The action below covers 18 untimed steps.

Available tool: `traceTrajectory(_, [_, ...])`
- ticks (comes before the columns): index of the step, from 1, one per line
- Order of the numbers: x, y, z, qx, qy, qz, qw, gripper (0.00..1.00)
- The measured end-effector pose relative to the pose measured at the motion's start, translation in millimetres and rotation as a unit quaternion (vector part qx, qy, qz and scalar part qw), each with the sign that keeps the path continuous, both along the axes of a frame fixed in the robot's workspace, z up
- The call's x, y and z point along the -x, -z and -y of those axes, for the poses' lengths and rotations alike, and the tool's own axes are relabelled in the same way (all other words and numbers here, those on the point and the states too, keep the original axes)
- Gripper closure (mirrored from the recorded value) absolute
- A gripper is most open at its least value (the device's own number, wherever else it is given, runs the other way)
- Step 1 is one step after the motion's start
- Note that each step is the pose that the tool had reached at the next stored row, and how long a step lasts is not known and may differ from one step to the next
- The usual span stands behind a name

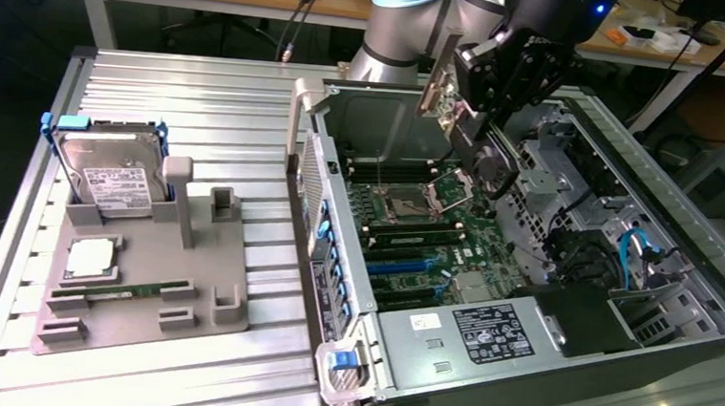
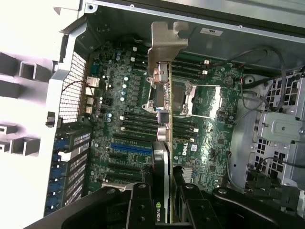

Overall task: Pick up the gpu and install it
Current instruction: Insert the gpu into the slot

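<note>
One thin green gpu card [image 2: 164, 90], silver bracket, is pinched by the black gripper [image 2: 164, 210].
Held edge-on over the green motherboard [image 2: 119, 119], presumably for slot alignment.

Beneath the gripper [image 1: 470, 91] you have the open computer case [image 1: 368, 117], with its motherboard [image 2: 119, 95] and CPU socket [image 2: 202, 98] straight below. Well apart from the gripper, a grey fixture [image 1: 124, 322] holds a hard drive [image 1: 115, 181], a memory stick [image 1: 120, 291] and a processor chip [image 1: 88, 258].

On table [image 1: 167, 84], toward exterior view's left edge: tray [image 1: 222, 299], hard drive [image 1: 115, 181] at its far corner, memory stick [image 1: 120, 292] along its near edge. Toward right edge: open computer case [image 1: 387, 119]; above its motherboard [image 1: 400, 215], gpu [image 2: 163, 119] between gripper [image 2: 163, 191] fingers.
</note>
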State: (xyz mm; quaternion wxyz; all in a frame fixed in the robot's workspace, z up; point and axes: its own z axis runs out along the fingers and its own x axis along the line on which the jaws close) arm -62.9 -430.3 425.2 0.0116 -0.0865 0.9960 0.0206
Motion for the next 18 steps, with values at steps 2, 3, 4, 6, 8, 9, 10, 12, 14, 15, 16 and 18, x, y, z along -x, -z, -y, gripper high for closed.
traceTrajectory(2, [0.0,0.0,0.0,0.0000,-0.004,0.0000,1.0000,0.73])
traceTrajectory(3, [0.0,0.0,0.0,0.0000,-0.007,0.0000,1.0000,0.73])
traceTrajectory(4, [0.0,0.0,0.0,0.0000,-0.010,0.0000,1.0000,0.73])
traceTrajectory(6, [0.0,0.0,0.0,0.0000,-0.014,0.0000,0.9999,0.73])
traceTrajectory(8, [0.0,0.0,0.0,0.0000,-0.019,0.0000,0.9998,0.73])
traceTrajectory(9, [0.0,0.0,0.0,0.0000,-0.020,0.0000,0.9998,0.73])
traceTrajectory(10, [0.0,0.0,0.0,0.0000,-0.023,0.0000,0.9997,0.73])
traceTrajectory(12, [0.0,0.0,0.0,0.0000,-0.027,0.0000,0.9996,0.73])
traceTrajectory(14, [0.0,0.0,0.0,0.0000,-0.031,0.0000,0.9995,0.73])
traceTrajectory(15, [0.0,0.0,0.0,0.0000,-0.033,0.0000,0.9995,0.73])
traceTrajectory(16, [0.0,0.0,0.0,0.0000,-0.035,0.0000,0.9994,0.73])
traceTrajectory(18, [0.0,0.0,0.0,0.0000,-0.039,0.0000,0.9992,0.73])
